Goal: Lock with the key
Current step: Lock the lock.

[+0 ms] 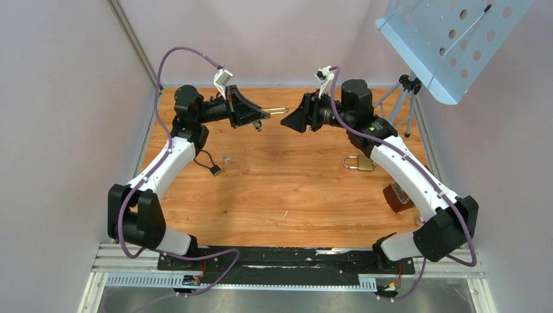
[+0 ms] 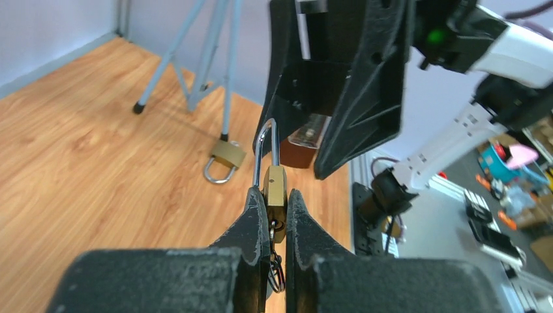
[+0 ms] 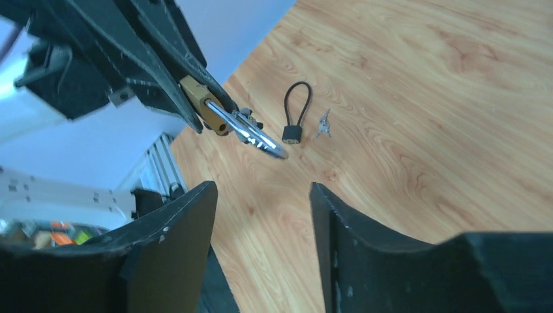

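Sitting inside left gripper (image 2: 276, 201): brass padlock (image 2: 274, 184)

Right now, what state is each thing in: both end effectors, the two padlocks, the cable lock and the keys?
Held padlock: in the air, shackle toward the right arm; locked or not, cannot tell.
Left end effector: shut on that padlock's body.
Right end effector: open, empty.
Second padlock: lying on the table, shackle looks closed.
Cable lock: lying flat, loop closed.
Keys: loose on the table, in no lock.
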`<state>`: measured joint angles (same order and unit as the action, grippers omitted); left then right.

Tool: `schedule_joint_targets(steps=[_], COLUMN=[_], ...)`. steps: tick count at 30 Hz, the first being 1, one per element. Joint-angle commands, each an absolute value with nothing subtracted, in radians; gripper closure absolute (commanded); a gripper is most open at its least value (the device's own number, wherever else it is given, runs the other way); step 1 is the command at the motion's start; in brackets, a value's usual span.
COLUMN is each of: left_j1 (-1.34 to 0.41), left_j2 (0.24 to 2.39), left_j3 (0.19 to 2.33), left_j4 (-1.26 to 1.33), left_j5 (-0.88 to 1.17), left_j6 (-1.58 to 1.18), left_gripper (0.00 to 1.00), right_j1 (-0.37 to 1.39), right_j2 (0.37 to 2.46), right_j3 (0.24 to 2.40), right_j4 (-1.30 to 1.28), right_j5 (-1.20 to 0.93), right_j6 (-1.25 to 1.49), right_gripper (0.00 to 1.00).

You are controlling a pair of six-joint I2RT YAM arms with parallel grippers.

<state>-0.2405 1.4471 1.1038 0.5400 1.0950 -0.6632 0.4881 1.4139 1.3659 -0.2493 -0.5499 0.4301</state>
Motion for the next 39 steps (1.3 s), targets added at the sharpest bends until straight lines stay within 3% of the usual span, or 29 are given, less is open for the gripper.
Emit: schedule_joint_targets(steps=[1,4,9,14,21,29,31,39], left_j1=[-0.232,-0.233,-0.233,-0.233,-0.233,-0.233,-0.234,-0.233], left_j2=[1.402,1.405,1.425,1.432,1.432,1.365,1.351,1.359], left_j3=[1.16,1.204,1.254,1.259,1.244,1.136,1.131,1.165], left_j4=[0.612,0.622,0.665,0.743,0.768,0.978,0.965,0.923], left_j5=[1.266,1.304,1.326,1.359,1.352,1.252,1.245,1.271], left_j6=[-0.722,-0.757,-0.868,-0.957,-0.971,-0.981,-0.968,-1.0], left_gripper=[1.0,1.0,1.0,1.0,1.0,1.0,1.0,1.0], right_j1=[0.491,0.492,0.497,0.499,0.507,0.516,0.525,0.525], right_j2=[1.373,1.369,1.337,1.328,1.292,1.307,1.308,1.246], right_j3=[1.42,1.453,1.44,1.441,1.412,1.41,1.405,1.358], right_j4=[-0.187,-0.182,-0.163,-0.149,-0.072,-0.028,-0.015,-0.034], right_j5=[-0.664,-0.711,-0.752,-0.803,-0.797,-0.744,-0.728,-0.681], right_j6=[0.293,0.331,0.301,0.278,0.349,0.482,0.488,0.381], right_gripper=[0.54,0.63,0.59,0.67,1.0,1.0,0.97,0.4])
